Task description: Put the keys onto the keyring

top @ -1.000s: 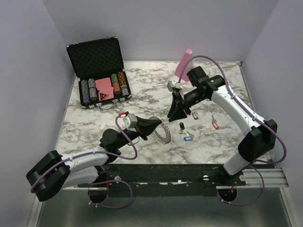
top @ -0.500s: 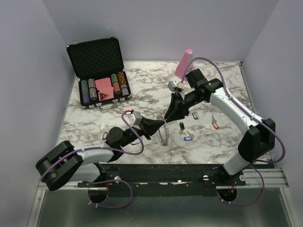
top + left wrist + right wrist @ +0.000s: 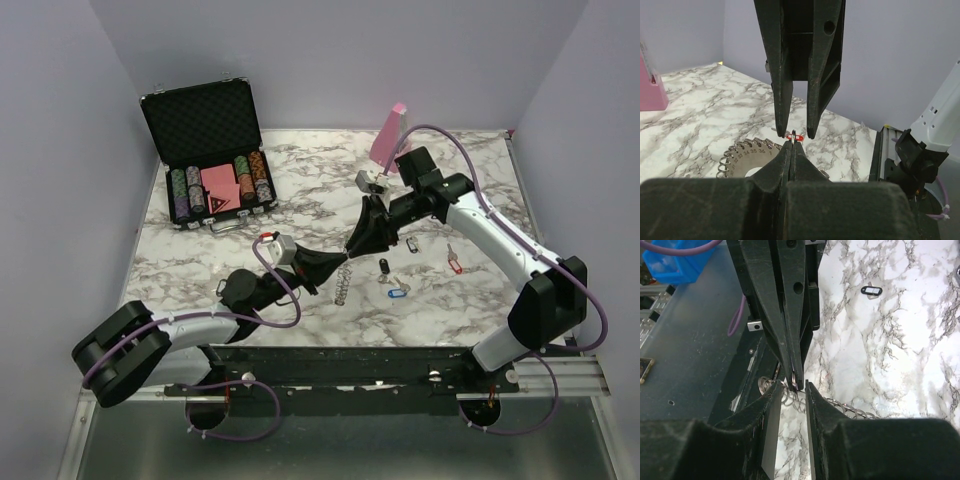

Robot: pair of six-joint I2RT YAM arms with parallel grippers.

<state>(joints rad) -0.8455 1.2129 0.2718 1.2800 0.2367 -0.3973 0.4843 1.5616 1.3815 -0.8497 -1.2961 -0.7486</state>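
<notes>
Keyring [image 3: 342, 284] stands edge-on, clamped by left tool [image 3: 791, 144], presenting one loop. Right tool [image 3: 793, 386] straddles it, jaws apart.

Overhead view looks down on the whole table [image 3: 300, 190]; both close wrist views face each other, sharing the keyring [image 3: 747, 160]

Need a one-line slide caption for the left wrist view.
Left end effector shut on the toothed grey metal keyring; right end effector open at its tip.
</notes>
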